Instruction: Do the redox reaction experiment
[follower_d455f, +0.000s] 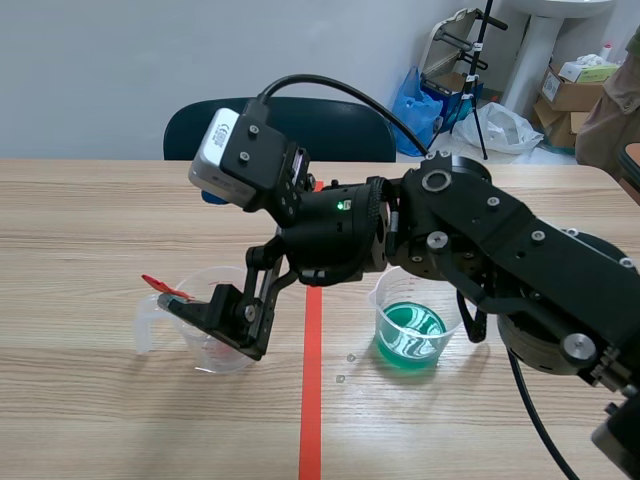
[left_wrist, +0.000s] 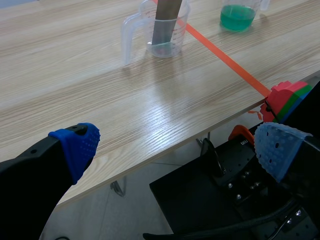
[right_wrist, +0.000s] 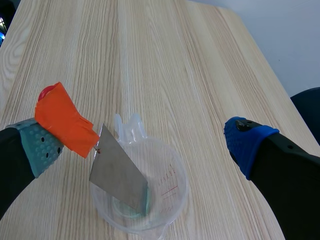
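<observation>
A clear measuring cup (follower_d455f: 205, 345) (right_wrist: 167, 197) with a handle stands left of the orange line. A grey metal strip (right_wrist: 117, 175) (left_wrist: 164, 22) leans inside it, and orange tape (right_wrist: 62, 120) (follower_d455f: 165, 287) is wrapped round its upper end. My right gripper (right_wrist: 145, 145) (follower_d455f: 225, 320) hangs over the cup, open, fingers wide apart. The taped end lies against its grey-green pad (right_wrist: 42, 145). A second cup with green liquid (follower_d455f: 412, 330) (left_wrist: 239, 12) stands right of the line. My left gripper (left_wrist: 177, 150) is open, low beyond the table's near edge, holding nothing.
An orange tape line (follower_d455f: 312, 390) runs down the table's middle. A dark chair (follower_d455f: 290, 130) stands behind the table, with boxes and bags at the back right. Black equipment (left_wrist: 225, 185) and a red-green-blue block (left_wrist: 287, 97) sit below the table edge by the left gripper.
</observation>
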